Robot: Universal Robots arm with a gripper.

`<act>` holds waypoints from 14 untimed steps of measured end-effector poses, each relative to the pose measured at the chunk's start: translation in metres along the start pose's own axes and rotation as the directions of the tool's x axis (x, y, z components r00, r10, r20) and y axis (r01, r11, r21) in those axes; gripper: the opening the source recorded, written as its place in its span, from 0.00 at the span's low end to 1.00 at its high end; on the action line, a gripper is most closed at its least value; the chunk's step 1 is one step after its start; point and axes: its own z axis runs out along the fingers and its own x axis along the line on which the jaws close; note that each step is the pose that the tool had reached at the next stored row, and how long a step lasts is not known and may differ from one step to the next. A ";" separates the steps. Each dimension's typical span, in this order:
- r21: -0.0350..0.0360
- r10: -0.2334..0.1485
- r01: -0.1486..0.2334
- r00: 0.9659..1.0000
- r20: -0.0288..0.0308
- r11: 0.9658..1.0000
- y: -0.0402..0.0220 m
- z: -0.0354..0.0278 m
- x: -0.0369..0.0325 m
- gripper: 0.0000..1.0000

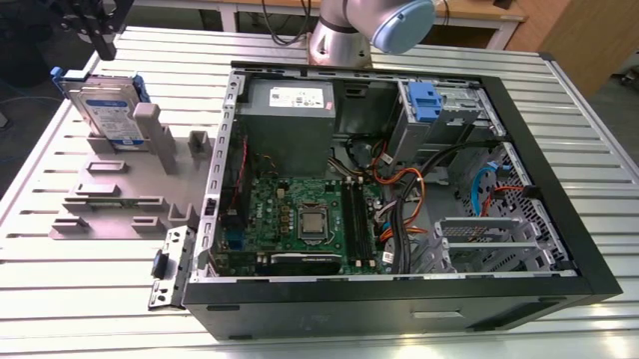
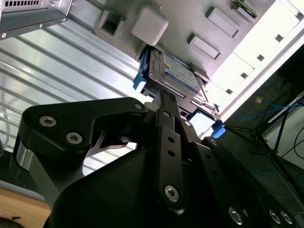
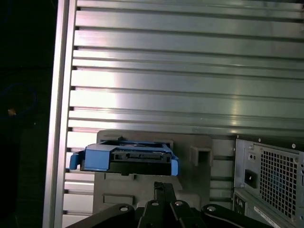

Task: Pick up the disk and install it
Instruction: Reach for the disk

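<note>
The arm's gripper (image 1: 103,45) hangs above the far corner of the slatted metal surface (image 1: 90,299), on the exterior view's left, well apart from the open computer case (image 1: 399,303). Its fingers (image 3: 161,189) look drawn close together with nothing between them.

The disk (image 1: 108,112) is not yet picked up. It sits propped in a grey fixture (image 1: 120,187) just beside the case, label face showing and blue carrier around its edges. It lies just below the gripper and slightly toward the near side in the exterior view.

In the first wrist view the disk (image 3: 126,159) presents its thin connector end toward the camera, the blue carrier wrapping both short sides. Its long axis therefore appears to run roughly away from the fingers, not across them (a judgement from the foreshortening). The second wrist view puts the gripper (image 2: 161,97) almost in line with the disk (image 2: 178,73), close but apart.

Inside the case, a blue-latched bay (image 1: 424,101) sits beside the grey power supply (image 1: 289,112).
</note>
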 end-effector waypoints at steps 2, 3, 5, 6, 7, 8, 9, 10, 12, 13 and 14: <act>0.000 0.000 0.000 1.000 0.000 1.000 0.0001 0.0001 0.0015 0.11; 0.000 -0.001 0.001 1.000 0.000 1.000 0.0001 0.0002 0.0022 0.11; 0.000 -0.001 0.001 1.000 0.000 1.000 0.0001 0.0003 0.0032 0.11; 0.000 -0.001 0.001 1.000 0.000 1.000 0.0002 0.0003 0.0033 0.11; 0.000 -0.001 0.001 1.000 0.000 1.000 0.0002 0.0003 0.0033 0.11; 0.000 -0.001 0.001 1.000 0.000 1.000 0.0002 0.0003 0.0033 0.11; 0.000 -0.001 0.001 1.000 0.000 1.000 0.0002 0.0003 0.0034 0.11; 0.000 -0.001 0.001 1.000 0.000 1.000 0.0002 0.0003 0.0034 0.11; 0.000 -0.001 0.001 1.000 0.000 1.000 0.0002 0.0003 0.0035 0.11; 0.000 -0.001 0.001 1.000 0.000 1.000 0.0002 0.0003 0.0039 0.11; 0.000 -0.001 0.001 1.000 0.000 1.000 0.0002 0.0004 0.0047 0.11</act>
